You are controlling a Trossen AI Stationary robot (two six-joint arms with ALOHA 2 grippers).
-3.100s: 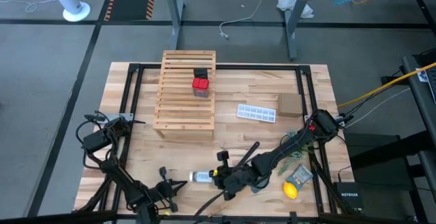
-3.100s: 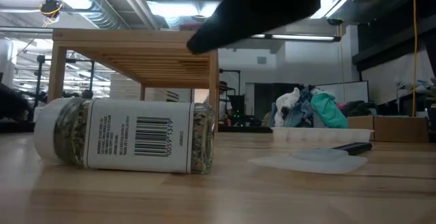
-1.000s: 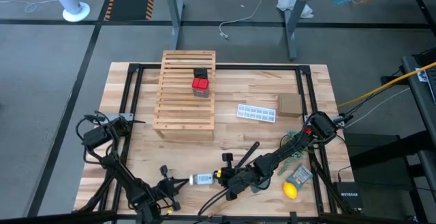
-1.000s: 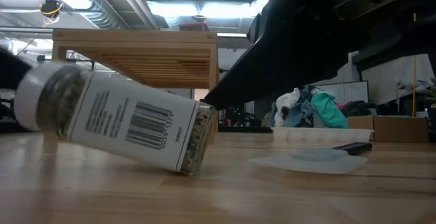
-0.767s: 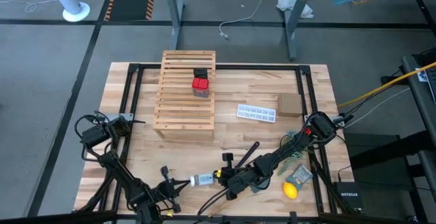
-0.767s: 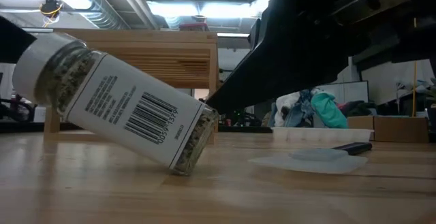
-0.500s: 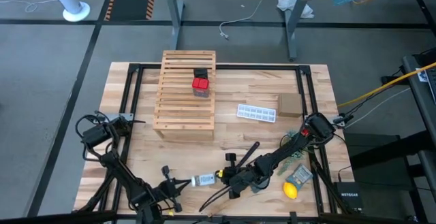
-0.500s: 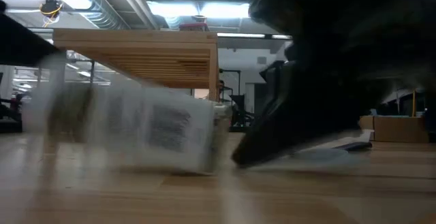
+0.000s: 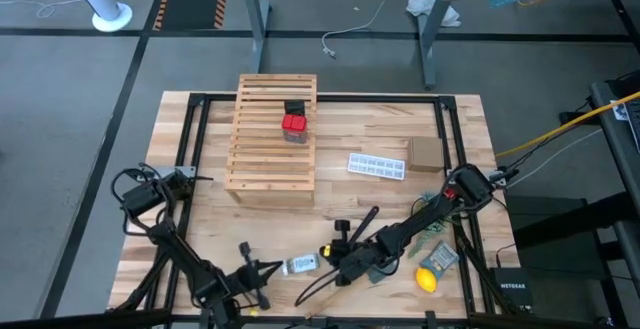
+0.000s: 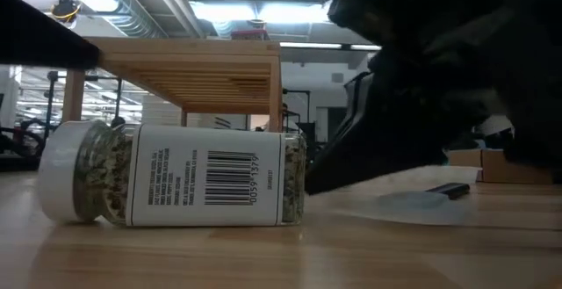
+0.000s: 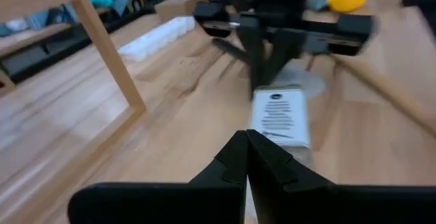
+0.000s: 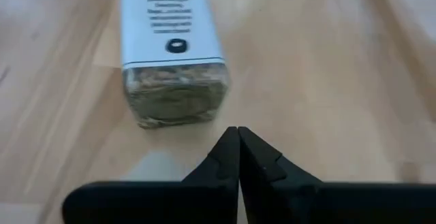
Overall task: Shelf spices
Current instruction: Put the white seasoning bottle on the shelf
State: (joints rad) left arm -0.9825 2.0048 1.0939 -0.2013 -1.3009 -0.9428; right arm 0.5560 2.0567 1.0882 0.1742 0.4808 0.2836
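Observation:
The clear spice jar (image 9: 302, 265) with a white lid (image 10: 54, 182) lies on its side near the table's front edge, its label up. My left gripper (image 9: 272, 267) is shut, at the lid end and above it. My right gripper (image 9: 326, 259) is shut, its tips (image 12: 235, 132) at the jar's base (image 12: 176, 105). The wooden shelf (image 9: 272, 134) stands at the far left. The red container (image 9: 294, 123) and the black one (image 9: 294, 107) stand on its top slats. My right gripper's shut fingertips (image 10: 329, 179) come slanting down from the table's right side, right at the jar's base (image 10: 297, 184). I cannot tell whether they touch it. The jar lies flat on the table.
A white ice-cube tray (image 9: 378, 165) and a cardboard box (image 9: 427, 152) lie at the far right. A lemon (image 9: 427, 279) and a packet (image 9: 440, 257) lie at the near right. Bare wood lies between the jar and the shelf.
The jar's lid end was tipped up off the table. It has dropped back, and the jar lies flat again, a little farther toward the table's right edge. My right gripper has come down and a little toward the right edge.

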